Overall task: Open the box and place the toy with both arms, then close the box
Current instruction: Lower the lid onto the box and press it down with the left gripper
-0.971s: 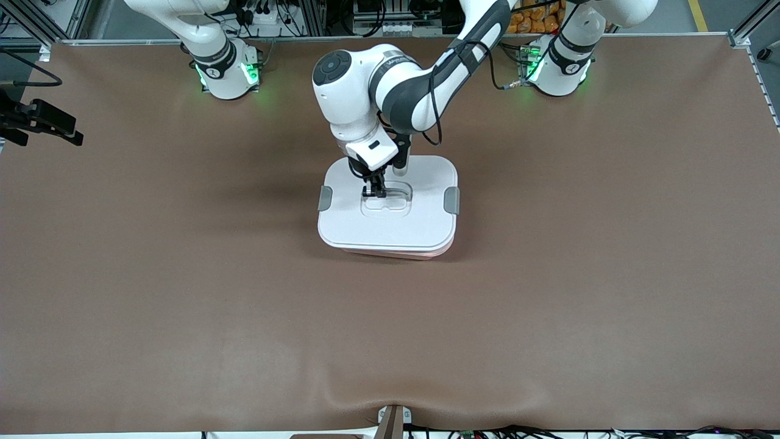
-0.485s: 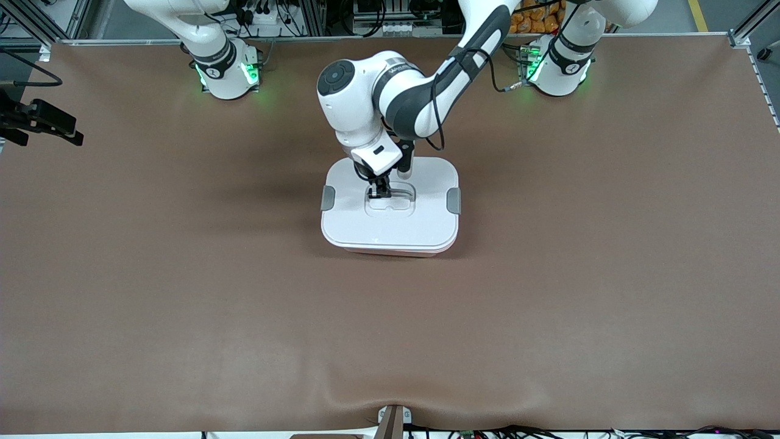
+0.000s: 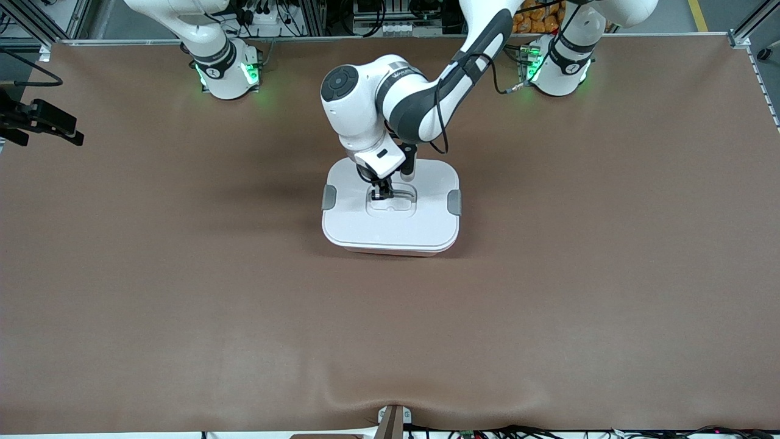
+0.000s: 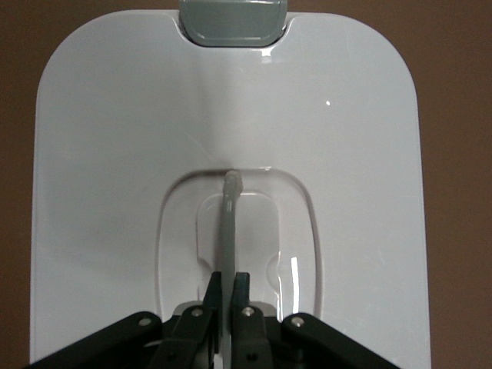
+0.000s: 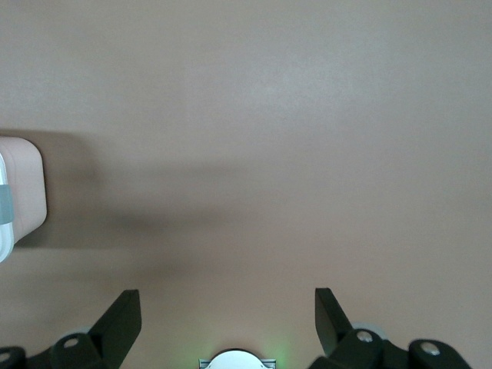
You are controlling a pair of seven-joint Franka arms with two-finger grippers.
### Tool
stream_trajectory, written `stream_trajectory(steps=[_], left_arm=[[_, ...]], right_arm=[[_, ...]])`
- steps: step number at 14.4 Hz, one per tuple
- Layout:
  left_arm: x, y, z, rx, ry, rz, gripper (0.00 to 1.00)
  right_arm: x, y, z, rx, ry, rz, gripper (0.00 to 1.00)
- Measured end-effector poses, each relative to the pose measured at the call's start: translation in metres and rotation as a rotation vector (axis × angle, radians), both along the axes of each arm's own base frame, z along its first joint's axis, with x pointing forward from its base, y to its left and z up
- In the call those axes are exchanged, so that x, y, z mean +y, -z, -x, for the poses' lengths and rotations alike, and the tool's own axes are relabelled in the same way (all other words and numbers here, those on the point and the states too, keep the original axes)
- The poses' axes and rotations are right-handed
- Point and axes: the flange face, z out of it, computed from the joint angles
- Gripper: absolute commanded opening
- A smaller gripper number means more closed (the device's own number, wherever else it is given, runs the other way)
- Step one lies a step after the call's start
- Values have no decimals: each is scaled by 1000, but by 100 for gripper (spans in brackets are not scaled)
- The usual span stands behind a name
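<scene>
The box (image 3: 390, 249) stands in the middle of the table, only a thin pink strip of it showing under its white lid (image 3: 390, 225). The lid has a grey clip (image 3: 329, 197) at each end. My left gripper (image 3: 381, 195) stands over the lid's recessed centre. In the left wrist view my left gripper (image 4: 228, 278) is shut on the thin upright handle (image 4: 229, 223) of the lid (image 4: 115, 154). My right gripper (image 5: 227, 304) is open over bare table, with a corner of the box (image 5: 23, 184) at the edge of its view. The toy is out of view.
My right gripper juts in at the right arm's end of the table. A small bracket (image 3: 393, 421) sits at the table edge nearest the front camera, where the brown cover is wrinkled. The right arm's base (image 3: 222, 67) waits at the back.
The left gripper has carried the lid a little toward the left arm's end and down. Less of the pink box shows under the lid now. The right arm has not moved.
</scene>
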Motion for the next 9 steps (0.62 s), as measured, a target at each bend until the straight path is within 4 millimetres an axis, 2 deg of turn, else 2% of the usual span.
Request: stream_trajectory(steps=[9], left_arm=[[6, 0, -10, 17, -13, 31, 0]], right_arm=[[0, 0, 0, 0, 0, 0, 100]])
